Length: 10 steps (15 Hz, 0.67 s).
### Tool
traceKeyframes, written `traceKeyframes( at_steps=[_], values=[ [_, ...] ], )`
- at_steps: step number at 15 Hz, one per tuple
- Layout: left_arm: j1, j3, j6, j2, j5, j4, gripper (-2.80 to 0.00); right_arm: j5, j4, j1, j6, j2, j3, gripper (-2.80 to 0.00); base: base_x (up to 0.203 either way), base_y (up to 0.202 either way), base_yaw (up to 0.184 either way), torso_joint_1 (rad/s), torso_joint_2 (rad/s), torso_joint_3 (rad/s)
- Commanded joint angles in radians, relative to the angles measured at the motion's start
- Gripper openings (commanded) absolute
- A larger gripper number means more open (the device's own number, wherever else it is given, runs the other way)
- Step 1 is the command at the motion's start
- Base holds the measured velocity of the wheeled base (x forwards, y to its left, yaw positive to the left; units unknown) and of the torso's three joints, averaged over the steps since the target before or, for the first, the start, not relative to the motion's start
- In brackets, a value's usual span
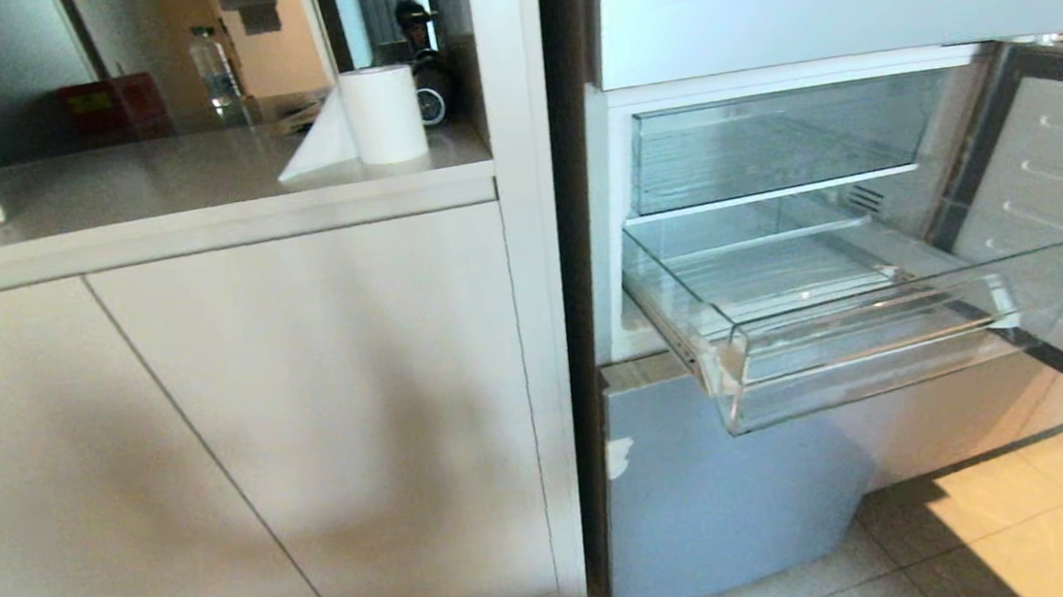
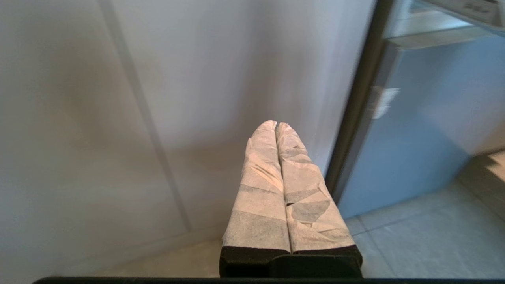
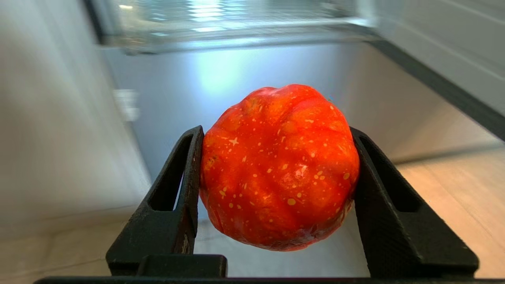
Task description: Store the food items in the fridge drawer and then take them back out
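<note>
Beside pale cabinets, the fridge drawer [image 1: 846, 327] stands pulled out. My right fingers [image 3: 189, 189] grip the red fruit [image 3: 279, 167] low before the fridge; my left fingers [image 2: 272, 177] are pressed together, holding nothing.

The head camera is looking forward and down from a standing distance, taking in a counter [image 1: 188, 175] on the left and the pulled-out fridge drawer [image 1: 846, 327] on the right. The left wrist camera is sitting low, facing cabinet doors and the pale blue fridge panel [image 2: 410, 138], also seen from the head. The right wrist camera is pointing closely at that same panel [image 3: 221, 79].
</note>
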Motion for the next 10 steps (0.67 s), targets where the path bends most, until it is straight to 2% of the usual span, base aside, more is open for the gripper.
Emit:
traceKeyframes(
  at_steps=[1,3,5,7,10],
  values=[
    [0.001,0.000,0.000,0.000,0.000,-0.001,-2.80,0.001,0.001,0.001,0.000,0.002,0.000,-2.80,0.001,-0.008,0.180,0.001,0.00,0.002],
    [0.001,0.001,-0.001,0.000,0.000,-0.001,-2.80,0.006,0.002,0.001,-0.012,0.013,0.000,-2.80,0.002,-0.007,0.160,0.001,0.00,0.002],
    [0.001,0.000,0.000,0.000,0.000,-0.001,-2.80,0.013,-0.015,0.002,-0.033,0.059,0.000,-2.80,0.001,-0.008,0.083,0.001,0.01,0.007],
    [0.001,0.000,0.000,0.002,0.001,-0.001,-2.80,0.024,-0.100,0.008,-0.052,0.213,-0.019,-2.80,0.000,0.000,0.000,0.000,0.00,0.000],
    [0.001,0.000,0.000,0.000,0.000,-0.001,-2.80,0.038,-0.179,0.016,-0.046,0.517,-0.135,-2.80,0.000,0.000,0.000,0.000,0.00,0.000]
  ],
)
